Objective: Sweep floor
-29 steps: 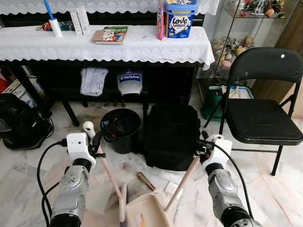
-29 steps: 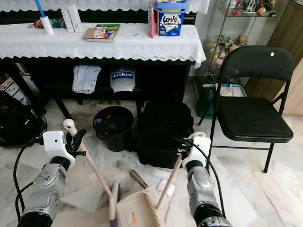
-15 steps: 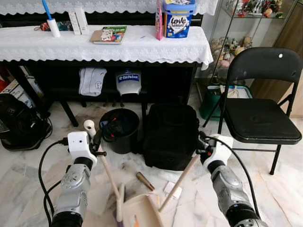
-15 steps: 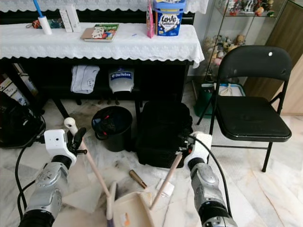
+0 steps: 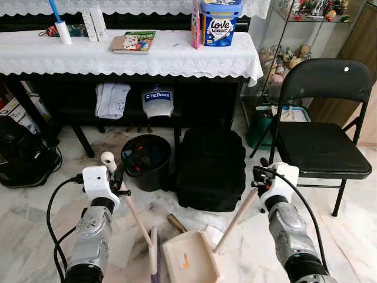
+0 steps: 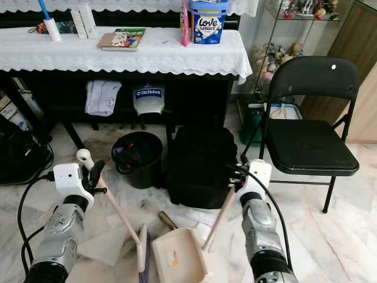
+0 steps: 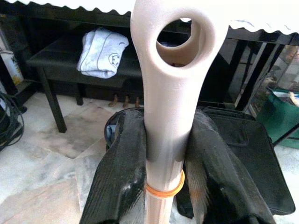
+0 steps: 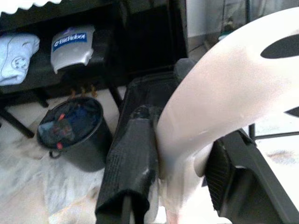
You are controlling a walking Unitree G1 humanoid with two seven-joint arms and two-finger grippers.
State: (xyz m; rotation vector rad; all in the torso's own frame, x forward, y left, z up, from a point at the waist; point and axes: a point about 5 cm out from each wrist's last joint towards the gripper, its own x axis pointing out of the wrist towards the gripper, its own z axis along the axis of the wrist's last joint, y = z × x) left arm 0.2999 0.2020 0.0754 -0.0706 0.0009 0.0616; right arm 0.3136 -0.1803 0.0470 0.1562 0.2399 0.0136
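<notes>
A bin [image 5: 145,160] stands left of a bag [image 5: 212,168], both before the bench [image 5: 177,56]. A chair [image 5: 321,141] stands right of them, and a dustpan [image 5: 189,258] lies on the floor [image 5: 35,218] before the bag.

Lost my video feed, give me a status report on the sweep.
Left tool shut on broom handle. Right tool shut on dustpan handle. Dustpan on floor beside brush. Brown cylinder, black bag, bin just ahead.

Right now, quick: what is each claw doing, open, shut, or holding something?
Left claw: shut on the broom handle.
Right claw: shut on the dustpan handle, dustpan on the floor.
</notes>
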